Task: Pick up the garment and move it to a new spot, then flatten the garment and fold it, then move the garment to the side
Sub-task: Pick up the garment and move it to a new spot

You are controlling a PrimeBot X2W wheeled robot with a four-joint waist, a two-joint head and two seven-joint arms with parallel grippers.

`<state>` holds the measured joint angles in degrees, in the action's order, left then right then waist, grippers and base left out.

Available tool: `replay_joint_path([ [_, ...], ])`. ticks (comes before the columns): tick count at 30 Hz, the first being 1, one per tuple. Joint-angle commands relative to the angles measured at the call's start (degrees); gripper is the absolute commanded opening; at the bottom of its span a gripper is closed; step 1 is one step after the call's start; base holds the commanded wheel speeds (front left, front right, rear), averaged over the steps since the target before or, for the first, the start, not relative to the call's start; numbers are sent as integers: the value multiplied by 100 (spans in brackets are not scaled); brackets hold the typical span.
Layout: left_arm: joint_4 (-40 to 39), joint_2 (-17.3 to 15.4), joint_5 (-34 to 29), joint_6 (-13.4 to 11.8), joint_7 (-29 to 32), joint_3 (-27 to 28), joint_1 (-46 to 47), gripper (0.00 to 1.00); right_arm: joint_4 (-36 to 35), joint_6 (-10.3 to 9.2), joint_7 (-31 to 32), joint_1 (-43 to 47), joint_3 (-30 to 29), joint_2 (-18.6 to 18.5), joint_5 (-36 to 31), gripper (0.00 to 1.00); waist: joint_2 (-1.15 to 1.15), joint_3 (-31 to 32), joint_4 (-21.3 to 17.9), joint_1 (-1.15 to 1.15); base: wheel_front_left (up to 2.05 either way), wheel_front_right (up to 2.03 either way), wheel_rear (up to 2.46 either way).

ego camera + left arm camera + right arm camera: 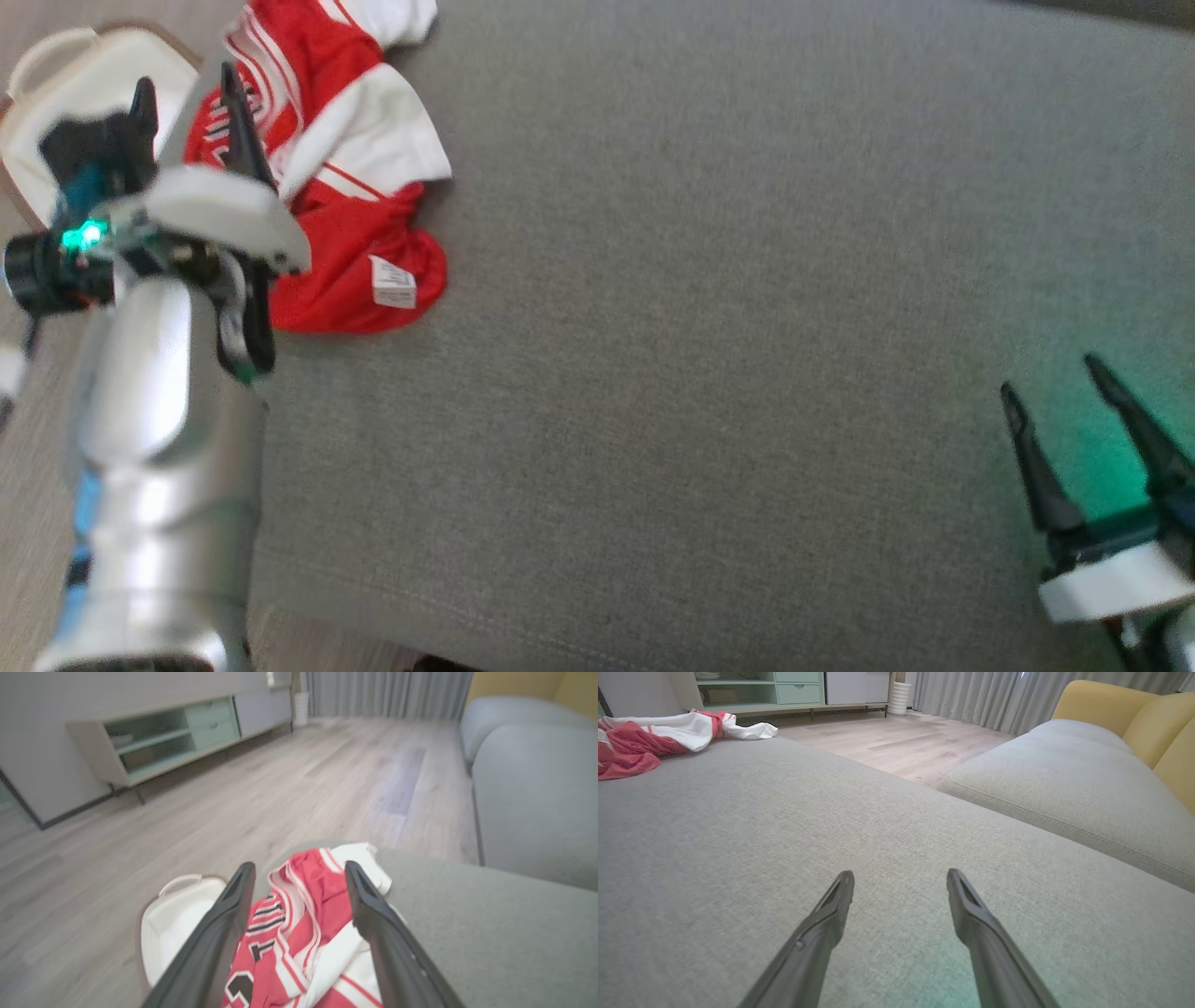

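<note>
A crumpled red and white garment (345, 196) lies at the far left corner of the grey cushion (709, 336). My left gripper (185, 82) hovers over the garment's left edge, open, with nothing held between its fingers. In the left wrist view the garment (303, 919) shows between and below the spread fingers of the left gripper (300, 865). My right gripper (1050, 375) stands open low over bare cushion at the near right, far from the garment. The right wrist view has the right gripper (900, 873) open over grey fabric and the garment (640, 742) far off at upper left.
A white basket (75, 84) sits on the wood floor just left of the cushion's corner, seen as the basket (177, 914) beside the garment. A grey sofa (1064, 779) with yellow backrest lies beyond the cushion. A low cabinet (163, 737) stands against the far wall.
</note>
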<state>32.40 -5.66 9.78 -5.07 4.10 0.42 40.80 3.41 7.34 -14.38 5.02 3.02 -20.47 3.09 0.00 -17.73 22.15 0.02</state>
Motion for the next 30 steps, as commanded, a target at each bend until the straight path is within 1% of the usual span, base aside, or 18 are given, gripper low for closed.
replay_joint_path([
  [1,30,-291,27,-25,122,229,239,100,-223,14,-62,-147,69,-205,59,100,0,-406,-104,-2,0,0,0],
  [3,544,-375,78,-29,337,267,659,100,-305,14,-62,-229,62,-363,90,100,0,-614,-160,-2,0,0,0],
  [9,1699,-403,345,-141,446,484,1392,100,-449,14,-62,-410,46,-676,208,100,0,-1133,-322,-2,0,0,0],
  [12,2169,-403,378,-173,420,486,1593,100,-495,14,-62,-487,66,-762,233,100,0,-1332,-372,-2,0,0,0],
  [14,2390,-360,450,-175,287,529,1680,100,-522,14,-62,-539,67,-793,245,100,0,-1432,-400,-2,0,0,0],
  [16,2620,-333,508,-130,205,547,1720,100,-535,14,-62,-579,60,-800,251,100,0,-1500,-418,-2,0,0,0],
  [17,2726,-327,532,-107,163,553,1737,82,-540,14,-62,-597,56,-802,253,100,0,-1529,-423,-2,0,0,0],
  [18,2820,-325,547,-80,107,551,1754,9,-541,14,-62,-609,50,-799,253,100,0,-1547,-425,-2,0,0,0],
  [19,2906,-325,561,-47,49,548,1772,0,-539,14,-62,-620,47,-793,251,100,0,-1557,-429,-2,0,0,0],
  [21,3033,-341,585,51,-99,535,1824,0,-520,14,-62,-642,47,-775,245,100,0,-1550,-435,-2,0,0,0],
  [24,3053,-436,596,213,-559,519,1966,0,-474,14,-62,-700,65,-703,248,100,0,-1415,-450,-2,0,0,0],
  [26,3041,-535,593,318,-816,503,2081,0,-431,14,-62,-749,133,-611,251,100,0,-1236,-503,-2,0,0,0],
  [27,3020,-674,522,423,-990,423,2216,0,-366,14,-62,-802,197,-488,252,100,0,-1017,-577,-2,0,0,0],
  [28,3020,-674,522,423,-990,423,2216,0,-366,14,-62,-802,197,-488,252,100,0,-1017,-577,-2,0,0,0],
  [30,2974,-801,422,531,-1114,306,2359,0,-287,14,-62,-853,262,-330,252,100,0,-755,-676,-2,0,0,0],
])
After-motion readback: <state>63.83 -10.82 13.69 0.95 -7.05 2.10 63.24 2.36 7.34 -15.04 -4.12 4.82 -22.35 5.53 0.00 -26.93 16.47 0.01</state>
